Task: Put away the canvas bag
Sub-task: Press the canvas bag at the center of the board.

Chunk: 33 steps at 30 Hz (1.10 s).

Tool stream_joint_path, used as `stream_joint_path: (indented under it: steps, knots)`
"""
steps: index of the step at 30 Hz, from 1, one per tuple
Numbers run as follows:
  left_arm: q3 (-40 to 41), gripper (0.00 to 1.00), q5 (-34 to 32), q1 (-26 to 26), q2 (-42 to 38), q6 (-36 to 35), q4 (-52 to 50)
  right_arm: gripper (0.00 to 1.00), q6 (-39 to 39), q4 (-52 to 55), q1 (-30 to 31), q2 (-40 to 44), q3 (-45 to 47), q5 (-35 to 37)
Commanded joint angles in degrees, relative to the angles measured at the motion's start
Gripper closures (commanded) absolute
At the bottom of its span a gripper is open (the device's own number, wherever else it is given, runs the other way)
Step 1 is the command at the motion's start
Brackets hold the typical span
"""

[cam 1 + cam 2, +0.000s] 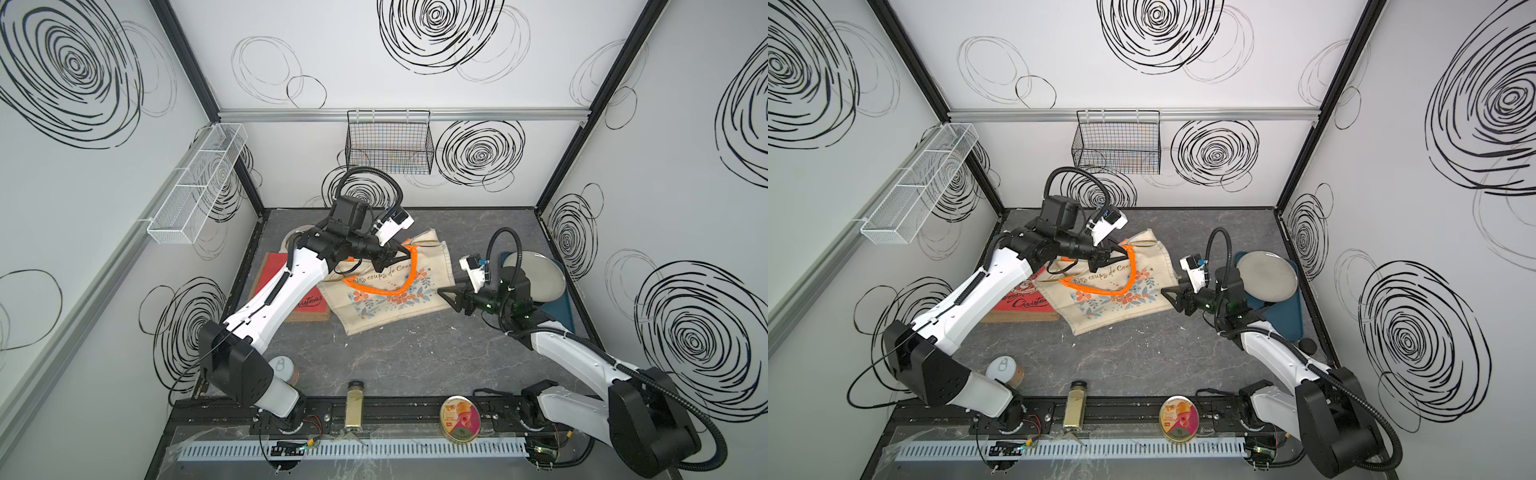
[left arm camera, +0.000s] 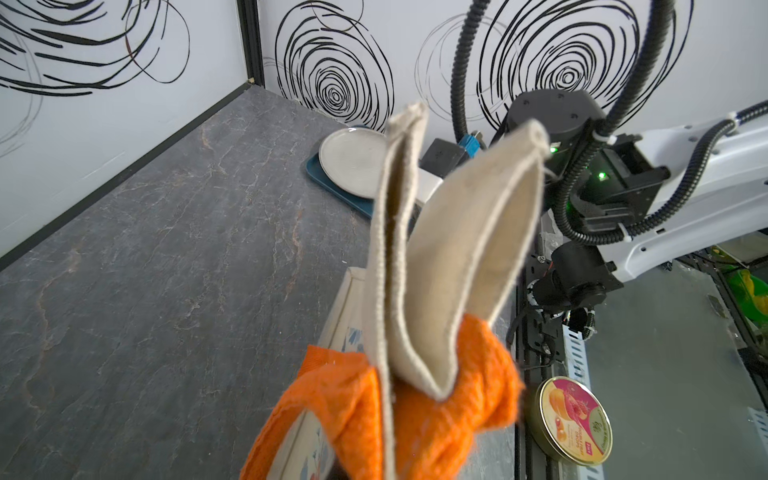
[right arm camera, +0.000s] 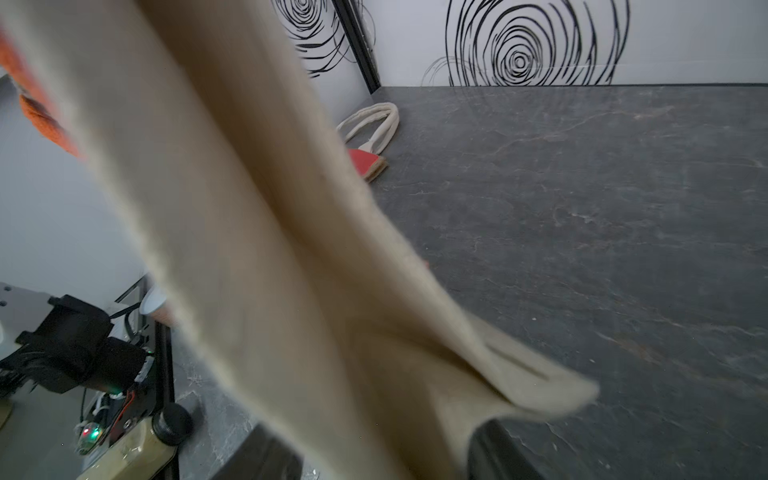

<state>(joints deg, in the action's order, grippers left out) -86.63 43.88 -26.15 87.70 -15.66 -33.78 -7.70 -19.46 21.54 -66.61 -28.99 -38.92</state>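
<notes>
The canvas bag (image 1: 395, 299) is beige with a flower print and orange handles (image 1: 409, 274). It hangs over mid-table in both top views, its top edge lifted. My left gripper (image 1: 402, 249) is shut on that top edge and an orange handle; in the left wrist view the orange handle (image 2: 436, 415) and beige cloth (image 2: 449, 249) hide the fingers. My right gripper (image 1: 448, 297) is at the bag's right side. In the right wrist view its dark fingers (image 3: 266, 453) stand apart with a fold of the bag (image 3: 249, 208) between them.
The bag's left part hangs above a red Christmas book (image 1: 274, 278). A black wire basket (image 1: 388, 143) hangs on the back wall and a white mesh rack (image 1: 199, 183) on the left wall. Plate (image 1: 536, 276) on blue tray (image 1: 561, 316) at right. Spice jar (image 1: 354, 405), round tin (image 1: 460, 419) and can (image 1: 282, 368) near the front.
</notes>
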Motion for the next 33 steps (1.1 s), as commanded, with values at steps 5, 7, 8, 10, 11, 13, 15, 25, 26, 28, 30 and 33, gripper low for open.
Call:
stream_joint_path:
  steps: [5,7,8,10,11,13,15,25,26,28,30,33]
  knots:
    - [-1.32,1.0,1.64,-0.57,-0.17,-1.46,1.77,0.55,3.25,-2.19,5.22,-2.83,-1.24,-5.91]
    - [-1.17,1.0,1.5,-0.59,-0.08,-1.59,1.76,0.56,2.27,-3.29,5.38,-2.43,-1.46,-5.55]
    - [-1.11,1.0,1.22,-0.5,-0.16,-1.45,1.94,0.56,1.6,-2.65,5.36,-2.26,-1.8,-4.56]
    - [-0.72,1.0,1.21,-0.35,-0.41,-1.14,2.41,0.53,1.2,-2.6,5.19,-2.05,-1.24,-3.25]
    - [-0.5,1.0,1.21,-0.27,-0.6,-0.84,2.98,0.51,1.15,-3.38,5.03,-1.87,-0.38,-3.02]
    - [-0.21,1.0,1.12,0.04,-0.62,-0.71,3.26,0.51,0.46,-4.97,4.83,-1.26,1.37,-3.28]
    - [-0.25,1.0,1.31,0.19,-0.34,-1.01,2.9,0.47,-0.24,-4.7,4.59,-0.49,2.23,-3.61]
    - [-0.29,1.0,8.55,1.41,-1.39,-6.82,-0.4,0.19,-6.85,-1.92,1.3,0.54,7.37,-1.59]
    - [-0.29,1.0,8.67,1.44,-1.26,-6.59,-0.08,0.19,-7.06,-2.03,2.09,0.32,7.54,-1.39]
    - [-0.53,1.0,9.51,1.45,-0.88,-6.18,0.45,0.2,-7.2,-2.6,3.5,-0.54,7.46,-1.25]
    - [-0.47,1.0,10.31,1.45,-0.71,-5.44,1.32,0.22,-7.07,-4.61,4.74,-1.92,7.38,-1.91]
    - [-0.83,1.0,10.84,0.86,-0.02,-6.6,-0.4,0.34,-6.73,-8.02,6.11,-3.33,5.74,-3.69]
